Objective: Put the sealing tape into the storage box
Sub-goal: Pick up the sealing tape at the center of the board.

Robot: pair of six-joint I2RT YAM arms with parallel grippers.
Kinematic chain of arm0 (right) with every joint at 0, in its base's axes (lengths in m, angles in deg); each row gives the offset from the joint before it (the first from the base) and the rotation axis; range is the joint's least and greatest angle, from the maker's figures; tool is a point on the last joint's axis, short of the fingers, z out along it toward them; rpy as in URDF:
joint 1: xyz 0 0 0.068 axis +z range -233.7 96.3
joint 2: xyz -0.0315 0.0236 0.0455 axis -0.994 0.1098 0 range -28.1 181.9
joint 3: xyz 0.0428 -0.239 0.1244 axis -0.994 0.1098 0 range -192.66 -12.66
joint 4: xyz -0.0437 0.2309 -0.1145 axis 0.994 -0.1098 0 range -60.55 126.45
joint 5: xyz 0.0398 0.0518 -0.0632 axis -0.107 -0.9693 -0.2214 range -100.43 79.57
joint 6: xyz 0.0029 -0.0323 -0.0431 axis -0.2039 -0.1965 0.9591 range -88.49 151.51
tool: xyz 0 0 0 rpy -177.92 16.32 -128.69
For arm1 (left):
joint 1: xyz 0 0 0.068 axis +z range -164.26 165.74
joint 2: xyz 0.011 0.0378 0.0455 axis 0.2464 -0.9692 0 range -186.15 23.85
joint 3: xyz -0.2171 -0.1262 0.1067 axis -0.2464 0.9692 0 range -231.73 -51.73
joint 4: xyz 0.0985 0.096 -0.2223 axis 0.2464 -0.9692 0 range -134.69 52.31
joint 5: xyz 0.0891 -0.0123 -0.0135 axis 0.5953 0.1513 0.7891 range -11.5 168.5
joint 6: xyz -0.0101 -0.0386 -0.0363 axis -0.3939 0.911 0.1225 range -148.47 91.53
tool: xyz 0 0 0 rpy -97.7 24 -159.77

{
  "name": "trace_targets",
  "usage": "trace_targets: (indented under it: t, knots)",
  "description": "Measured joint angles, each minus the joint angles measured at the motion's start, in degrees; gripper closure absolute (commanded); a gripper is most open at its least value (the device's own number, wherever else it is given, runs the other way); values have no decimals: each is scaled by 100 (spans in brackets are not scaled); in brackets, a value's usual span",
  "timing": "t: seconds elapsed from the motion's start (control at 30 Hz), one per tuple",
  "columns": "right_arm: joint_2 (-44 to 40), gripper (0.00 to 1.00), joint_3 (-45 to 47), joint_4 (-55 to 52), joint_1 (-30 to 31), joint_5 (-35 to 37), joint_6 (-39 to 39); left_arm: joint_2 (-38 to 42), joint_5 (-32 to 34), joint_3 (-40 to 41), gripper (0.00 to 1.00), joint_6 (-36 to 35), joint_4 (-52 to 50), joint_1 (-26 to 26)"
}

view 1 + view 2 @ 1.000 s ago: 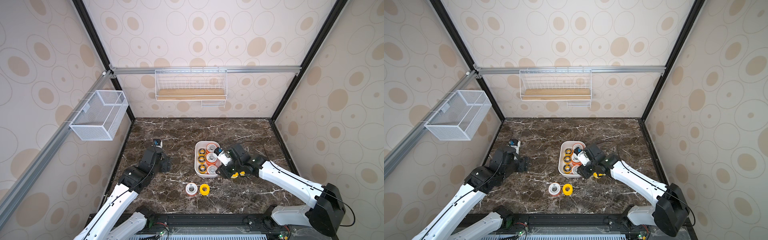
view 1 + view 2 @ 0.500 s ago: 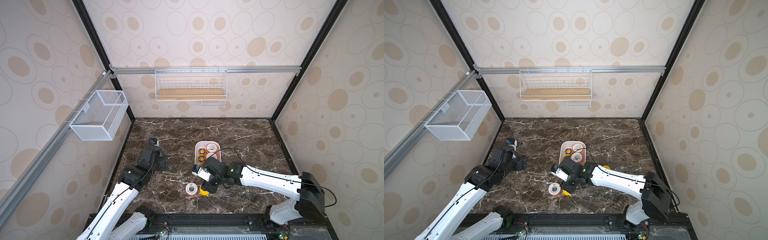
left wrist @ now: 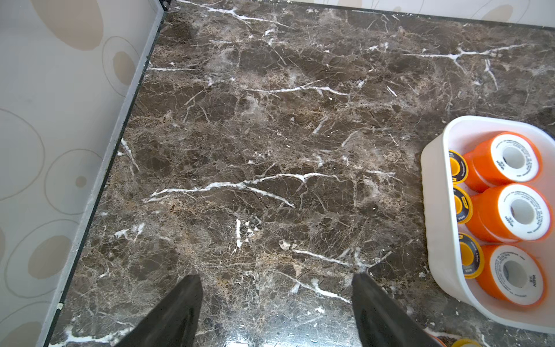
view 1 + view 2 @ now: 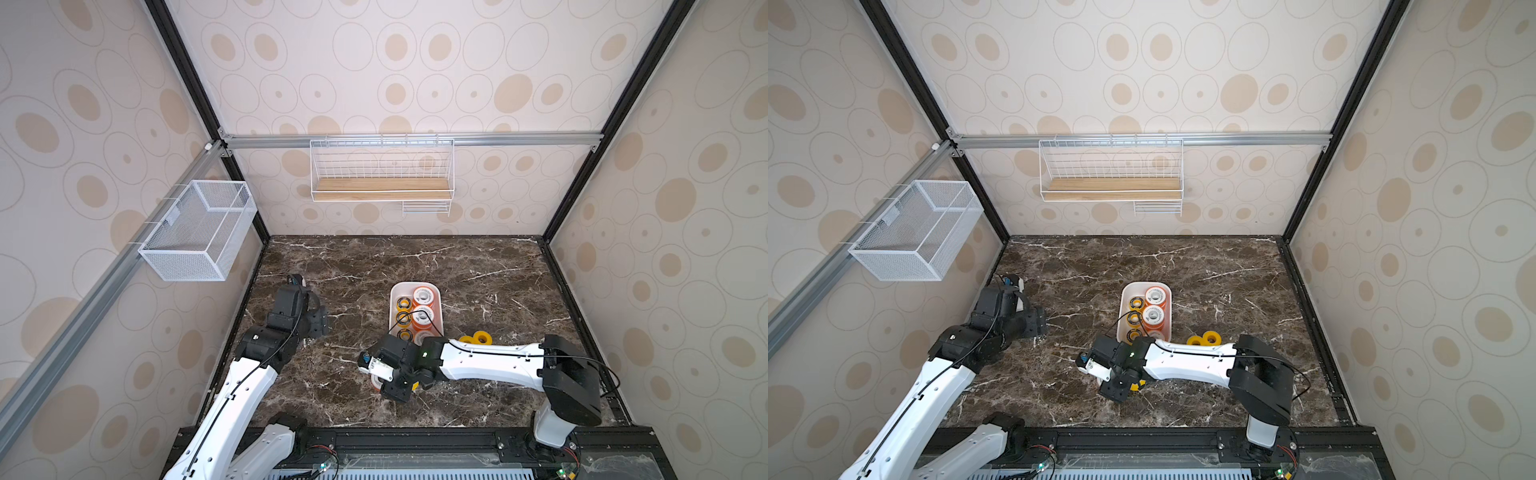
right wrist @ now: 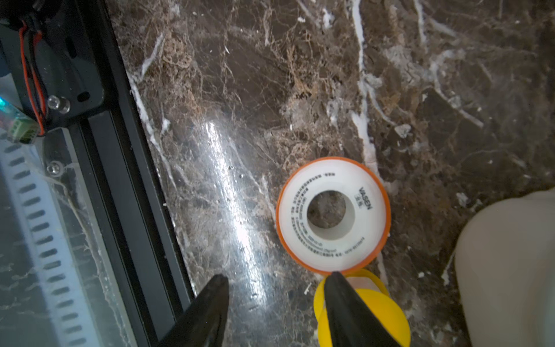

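Note:
The storage box [image 4: 392, 300] [image 4: 1123, 299] is a white tub at mid-table, and several spools of sealing tape stand in it, orange ones [image 3: 507, 162] beside yellow ones. In front of it my right gripper [image 5: 276, 278] [image 4: 392, 386] hangs open low over two loose spools. One is white-faced with an orange rim [image 5: 332, 214], lying flat just beyond the fingertips. The other is yellow [image 5: 387, 312], partly under one finger [image 5: 345, 300]. Nothing sits between the jaws. Two more yellow spools [image 4: 478, 338] lie right of the box. My left gripper [image 3: 276, 278] [image 4: 320, 322] is open over bare marble, left of the box.
The black front rail [image 5: 120, 180] runs close beside the right gripper. A white mesh basket [image 4: 199, 232] hangs on the left wall and a wire shelf with a wooden board [image 4: 381, 189] on the back wall. A blurred white shape [image 5: 507, 264] fills one edge of the right wrist view.
My right arm has swung from beside the box toward the table's front, ending over the two loose spools. The left arm has barely moved.

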Motion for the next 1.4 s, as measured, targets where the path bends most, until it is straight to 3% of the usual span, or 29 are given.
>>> trace_targets:
  t: [0.33, 0.93, 1.27, 1.4]
  knots:
    - [669, 54, -378, 61, 81, 0, 85, -2, -39, 0, 18, 0, 0, 24]
    - [1095, 53, -544, 63, 87, 341, 83, -68, -63, 0, 18, 0, 0, 61]
    - [1270, 76, -704, 44, 90, 570, 66, -92, -76, 0, 18, 0, 0, 90]
    - [1217, 77, -675, 87, 92, 562, 79, -101, -83, 0, 18, 0, 0, 94]
